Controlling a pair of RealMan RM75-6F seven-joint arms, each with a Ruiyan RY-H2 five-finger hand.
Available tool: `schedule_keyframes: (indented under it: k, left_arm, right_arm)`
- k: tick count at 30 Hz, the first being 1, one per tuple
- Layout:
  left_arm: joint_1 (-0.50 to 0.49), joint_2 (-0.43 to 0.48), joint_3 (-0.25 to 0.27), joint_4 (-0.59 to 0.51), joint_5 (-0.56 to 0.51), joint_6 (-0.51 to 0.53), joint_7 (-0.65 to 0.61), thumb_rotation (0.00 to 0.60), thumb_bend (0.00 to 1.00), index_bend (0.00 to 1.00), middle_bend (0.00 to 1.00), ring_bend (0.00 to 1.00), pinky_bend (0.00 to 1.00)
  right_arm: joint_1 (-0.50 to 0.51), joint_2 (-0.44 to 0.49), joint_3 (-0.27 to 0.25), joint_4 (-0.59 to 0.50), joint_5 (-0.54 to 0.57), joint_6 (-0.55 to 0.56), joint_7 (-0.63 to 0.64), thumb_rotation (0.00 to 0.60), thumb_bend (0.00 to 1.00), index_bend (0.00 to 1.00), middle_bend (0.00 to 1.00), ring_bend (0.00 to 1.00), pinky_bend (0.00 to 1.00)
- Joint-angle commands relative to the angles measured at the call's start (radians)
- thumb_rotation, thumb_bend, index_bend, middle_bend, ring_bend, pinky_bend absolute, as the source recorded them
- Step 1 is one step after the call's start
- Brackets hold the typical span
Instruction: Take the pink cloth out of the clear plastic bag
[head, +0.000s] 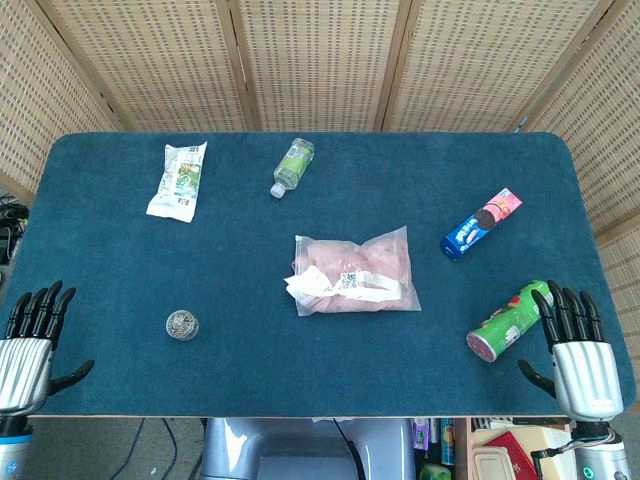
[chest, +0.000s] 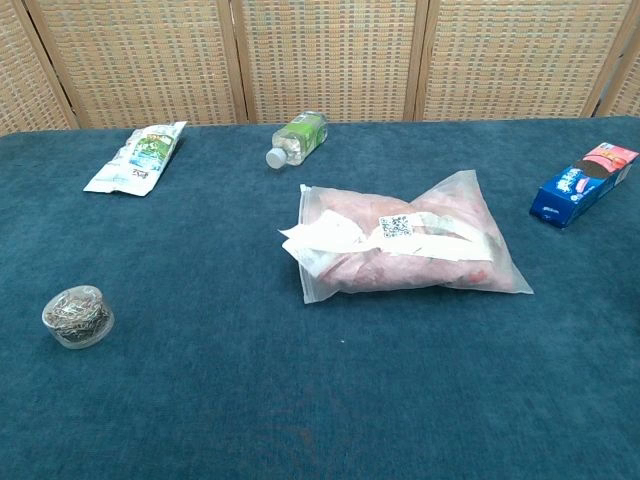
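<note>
Both hands, left (head: 28, 345) and right (head: 577, 350), spread empty at frame bottom; pin the bag (head: 353, 273) mid-frame, then draw the cloth (chest: 400, 262) out.

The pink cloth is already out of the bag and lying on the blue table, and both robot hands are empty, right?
Not quite. The pink cloth is inside the clear plastic bag, which lies on the blue table; the chest view shows it best. The rest is right: in the head view the left hand and the right hand hold nothing.

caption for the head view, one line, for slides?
Both hands, left and right, open at table edge; pink cloth inside clear plastic bag.
</note>
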Motion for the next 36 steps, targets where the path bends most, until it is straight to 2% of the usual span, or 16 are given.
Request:
schedule_keyframes:
  k: [1,4,6,9,13,17,24,26,32,36]
  left_arm:
    - [0.000,0.000,-0.001,0.004,-0.001,-0.003,-0.006,0.600,0.12,0.00,0.00,0.00,0.00]
    - [-0.002,-0.001,-0.005,0.008,-0.007,-0.008,-0.010,0.600,0.12,0.00,0.00,0.00,0.00]
    - [-0.007,-0.005,-0.012,0.017,-0.014,-0.014,-0.011,0.600,0.12,0.00,0.00,0.00,0.00]
    - [-0.013,-0.010,-0.016,0.020,-0.021,-0.024,-0.007,0.600,0.12,0.00,0.00,0.00,0.00]
    - [-0.019,-0.019,-0.023,0.022,-0.035,-0.037,0.010,0.600,0.12,0.00,0.00,0.00,0.00]
    - [-0.022,-0.029,-0.027,0.028,-0.051,-0.047,0.024,0.600,0.12,0.00,0.00,0.00,0.00]
    - [-0.040,-0.044,-0.046,0.044,-0.105,-0.090,0.042,0.600,0.12,0.00,0.00,0.00,0.00]
    - [-0.049,-0.049,-0.054,0.052,-0.132,-0.112,0.042,0.600,0.12,0.00,0.00,0.00,0.00]
    - [-0.061,-0.050,-0.064,0.066,-0.161,-0.135,0.016,0.600,0.12,0.00,0.00,0.00,0.00]
    - [-0.067,-0.051,-0.071,0.078,-0.187,-0.152,0.008,0.600,0.12,0.00,0.00,0.00,0.00]
  right_arm:
    - [-0.004,0.000,0.007,0.000,-0.009,-0.015,0.003,0.600,0.00,0.00,0.00,0.00,0.00]
    - [0.007,-0.001,0.004,0.004,-0.030,-0.059,0.052,0.600,0.00,0.00,0.00,0.00,0.00]
    - [0.058,-0.004,0.015,0.049,-0.055,-0.141,0.093,0.600,0.00,0.00,0.00,0.00,0.00]
    - [0.116,0.004,0.037,0.061,-0.041,-0.244,0.114,0.600,0.00,0.00,0.00,0.00,0.00]
    - [0.231,0.018,0.092,0.045,0.034,-0.451,0.165,0.600,0.00,0.00,0.00,0.00,0.00]
    - [0.342,-0.016,0.166,0.045,0.153,-0.640,0.181,0.600,0.00,0.00,0.00,0.00,0.00]
    - [0.493,-0.132,0.266,0.081,0.345,-0.808,0.011,0.600,0.00,0.00,0.00,0.00,0.00]
    - [0.558,-0.195,0.292,0.130,0.439,-0.865,-0.074,0.600,0.00,0.00,0.00,0.00,0.00]
    - [0.647,-0.296,0.299,0.208,0.674,-0.920,-0.231,0.600,0.00,0.00,0.00,0.00,0.00]
    - [0.686,-0.336,0.291,0.243,0.757,-0.934,-0.272,0.600,0.00,0.00,0.00,0.00,0.00]
